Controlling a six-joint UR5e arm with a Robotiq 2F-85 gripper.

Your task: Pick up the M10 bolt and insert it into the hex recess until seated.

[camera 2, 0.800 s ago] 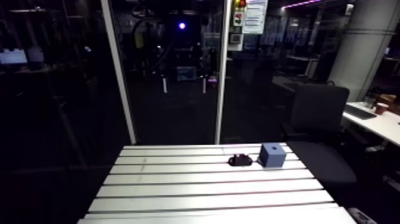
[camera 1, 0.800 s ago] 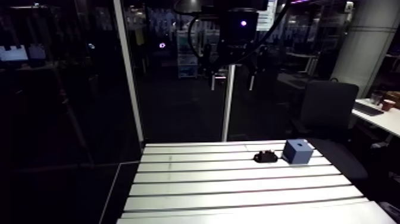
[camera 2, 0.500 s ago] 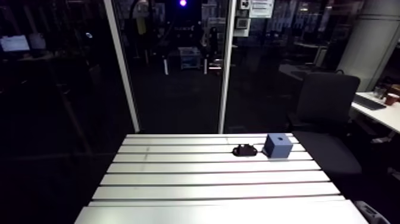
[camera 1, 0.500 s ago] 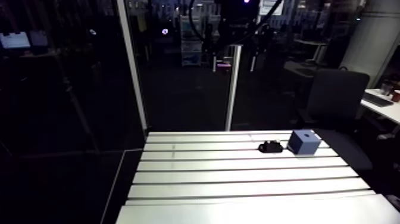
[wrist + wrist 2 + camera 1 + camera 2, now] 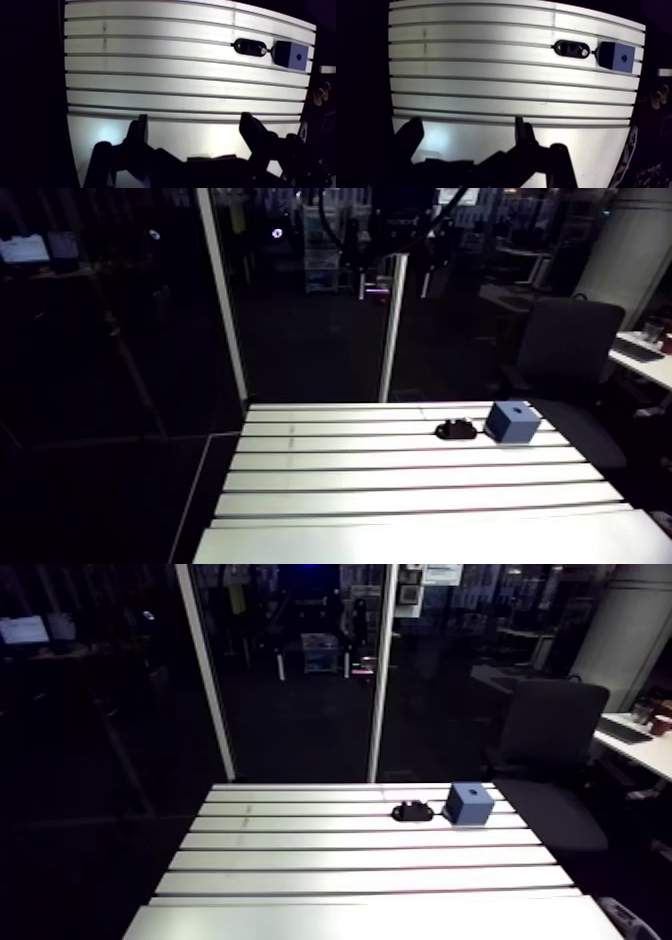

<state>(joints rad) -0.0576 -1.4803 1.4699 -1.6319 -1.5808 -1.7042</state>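
Tool (image 5: pixel 194 122) is open: fingers (image 5: pixel 137 135) wide apart, only bare desk (image 5: pixel 400 488) showing between them in wrist view. It hangs above the near part of the desk, clear of the surface, gripping nothing.

M10 bolt (image 5: pixel 250 47) sits on the desk's far right area, well apart from the tool, ahead of it and off to the right. It reads as a small bright-topped piece at the right end of a dark oblong holder lying flat, long axis running along the slots. Head/thread detail is too small to tell. One bright spot shows at the holder's right end in wrist view.

Blue block (image 5: pixel 513 421) is just right of the bolt, near the desk's right edge and resting on the desk. A dark hole (image 5: pixel 299 56) shows in its top face, but its shape isn't resolvable, so can't confirm hex. Bolt and block are just beside each other; can't tell whether they touch.

Desk is slotted alu, with slots running left-right in arm view. Bolt is outside the recess and untouched.
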